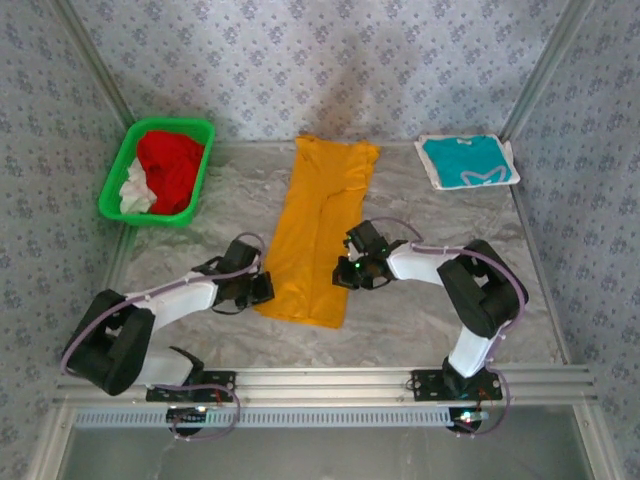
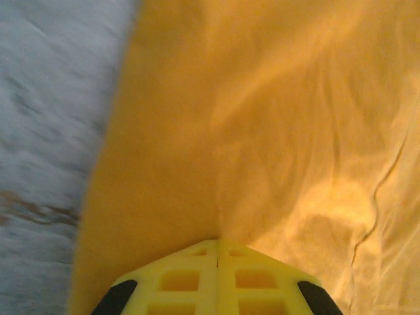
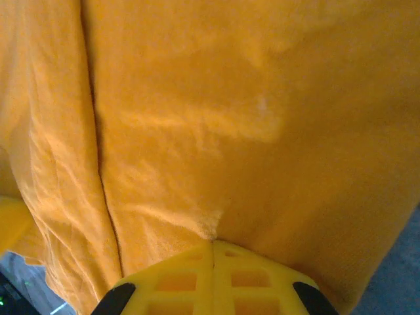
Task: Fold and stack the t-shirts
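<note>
A yellow-orange t-shirt [image 1: 318, 235] lies as a long narrow strip down the middle of the table, its print hidden. My left gripper [image 1: 262, 288] is at the strip's left edge near the front end. In the left wrist view the yellow fingers [image 2: 197, 279] are pressed together, with the cloth [image 2: 262, 118] gathered at my left gripper's [image 2: 218, 240] tip. My right gripper [image 1: 345, 275] is at the right edge, a little farther back. It is shut, and the cloth [image 3: 216, 118] puckers into my right gripper's [image 3: 213, 241] tip. A teal t-shirt [image 1: 466, 160] with a white mark lies folded at the back right.
A green plastic basket [image 1: 115, 195] at the back left holds red and white cloth. The teal shirt rests on a white sheet [image 1: 431, 176]. Patterned walls close off the back and both sides. Bare marbled table [image 1: 410, 320] shows around the strip.
</note>
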You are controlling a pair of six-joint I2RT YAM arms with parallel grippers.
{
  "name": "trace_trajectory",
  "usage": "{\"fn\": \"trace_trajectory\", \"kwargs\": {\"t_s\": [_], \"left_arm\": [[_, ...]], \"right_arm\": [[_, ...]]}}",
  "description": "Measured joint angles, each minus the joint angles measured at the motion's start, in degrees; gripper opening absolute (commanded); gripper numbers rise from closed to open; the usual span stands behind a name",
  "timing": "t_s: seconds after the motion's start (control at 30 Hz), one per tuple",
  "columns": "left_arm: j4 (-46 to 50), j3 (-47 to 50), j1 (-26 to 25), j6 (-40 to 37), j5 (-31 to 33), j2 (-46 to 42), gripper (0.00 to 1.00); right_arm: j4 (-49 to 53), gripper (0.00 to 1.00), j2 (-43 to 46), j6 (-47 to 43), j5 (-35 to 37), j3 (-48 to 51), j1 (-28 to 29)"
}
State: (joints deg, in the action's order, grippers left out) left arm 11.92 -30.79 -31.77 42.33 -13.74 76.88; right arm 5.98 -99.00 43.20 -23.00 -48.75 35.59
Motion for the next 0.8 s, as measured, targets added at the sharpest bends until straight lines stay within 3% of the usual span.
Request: {"fn": "trace_trajectory", "kwargs": {"t_s": [0.23,0.43,0.67,0.8], "left_arm": [[-8.2,2.7,-6.1,4.4,0.3,0.9,0.00],[-8.3,-1.2,-9.0,5.3,1.6,3.9,0.00],[-8.8,-1.8,-10.4,7.3,3.2,3.5,0.00],[-7.3,-0.4,-10.4,8.4,5.0,-1.3,0.00]], "right_arm": [[-1.7,0.00,0.5,1.3,-0.7,1.4,-5.7],[2.6,0.00,3.1,-0.6,2.9,1.8,-10.9],[5.2,0.00,9.5,-1.2,4.0,4.6,-8.5],[5.7,0.00,13.4,-1.3,2.3,6.7,-6.9]]}}
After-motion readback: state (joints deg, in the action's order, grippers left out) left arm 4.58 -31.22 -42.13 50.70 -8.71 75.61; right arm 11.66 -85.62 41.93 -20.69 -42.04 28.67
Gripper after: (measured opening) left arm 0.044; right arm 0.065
